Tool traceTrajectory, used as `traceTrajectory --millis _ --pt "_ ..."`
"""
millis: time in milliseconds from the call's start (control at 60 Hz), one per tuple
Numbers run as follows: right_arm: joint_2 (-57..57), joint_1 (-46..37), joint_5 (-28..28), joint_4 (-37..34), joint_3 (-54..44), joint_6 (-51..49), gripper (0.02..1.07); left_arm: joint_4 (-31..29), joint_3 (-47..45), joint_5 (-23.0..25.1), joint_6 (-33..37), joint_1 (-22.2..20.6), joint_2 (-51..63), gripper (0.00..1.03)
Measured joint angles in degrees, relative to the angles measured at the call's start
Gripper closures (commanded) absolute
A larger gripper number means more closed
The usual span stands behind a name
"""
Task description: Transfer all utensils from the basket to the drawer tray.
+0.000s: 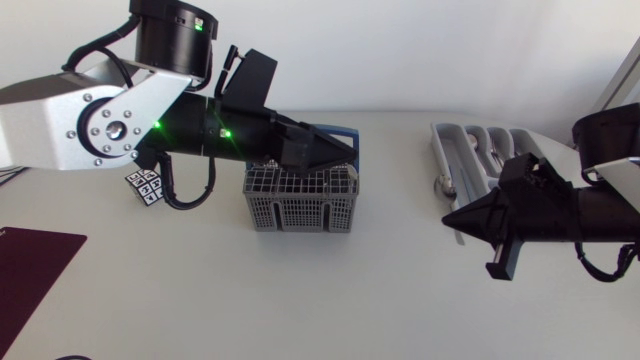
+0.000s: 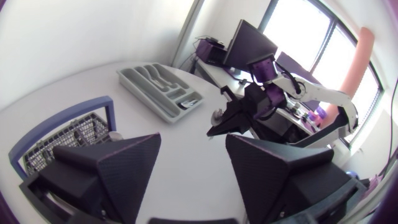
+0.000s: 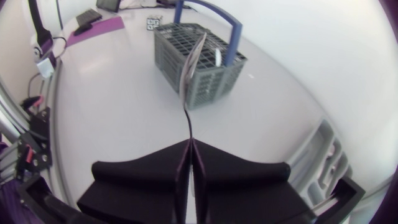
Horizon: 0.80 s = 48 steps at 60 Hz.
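The grey slotted basket (image 1: 300,205) with a blue handle (image 1: 345,130) stands mid-table. My left gripper (image 1: 335,152) hovers over its rear right corner, open, and nothing lies between its fingers (image 2: 124,168). In the left wrist view the basket (image 2: 59,140) lies beside and under the gripper (image 2: 193,143). A utensil handle (image 3: 217,57) pokes out of the basket (image 3: 193,56). My right gripper (image 3: 189,143) is shut on a thin metal utensil (image 3: 191,81), which points ahead toward the basket. It hangs just in front of the grey drawer tray (image 1: 480,150), which holds several utensils.
A small black-and-white marker cube (image 1: 147,186) sits left of the basket, under my left arm. A dark red mat (image 1: 30,270) lies at the table's left edge. The tray (image 2: 161,90) lies far from the basket, near the table's right edge.
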Motion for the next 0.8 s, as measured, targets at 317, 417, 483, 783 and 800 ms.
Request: traceTrajectory --millis 317,417,483,783,800 --pt "11.02 -17.07 10.71 21.24 -3.65 -14.40 1.01 0.52 0.00 -8.02 0.79 -2.89 2.34 0.29" --pt "15.23 -20.46 13.68 28.98 -3.65 -17.40 1.01 0.52 0.00 -9.07 1.75 -3.30 2.89 0.29" --pt "18.82 -22.38 15.47 34.12 -3.63 -19.39 1.01 0.55 0.00 -9.22 1.84 -3.39 2.95 0.29" --pt "37.46 -28.04 22.05 50.36 -0.31 -26.95 1.01 0.37 0.00 -9.49 2.01 -3.56 3.15 0.29" --pt "38.21 -28.22 22.21 50.86 -0.04 -27.34 1.01 0.37 0.00 -9.46 2.03 -3.65 3.17 0.29"
